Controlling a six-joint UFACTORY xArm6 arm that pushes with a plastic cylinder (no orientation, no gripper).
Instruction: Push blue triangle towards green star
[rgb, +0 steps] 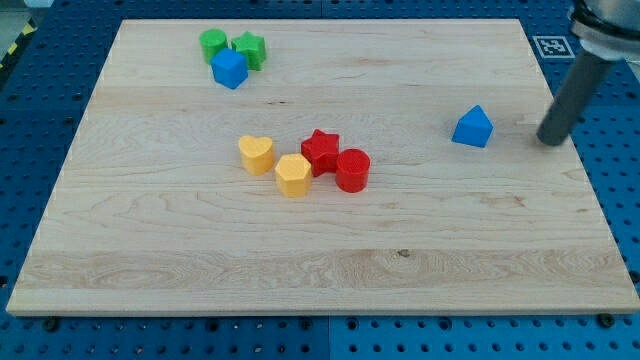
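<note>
The blue triangle lies on the wooden board at the view's right. My tip rests on the board to the right of it, a short gap away, not touching. The green star sits at the view's top left, next to a green round block and a blue cube.
A cluster sits at the board's centre: a yellow heart, a yellow hexagon, a red star and a red cylinder. The board's right edge is close behind my tip. A printed marker tag lies off the board's top right corner.
</note>
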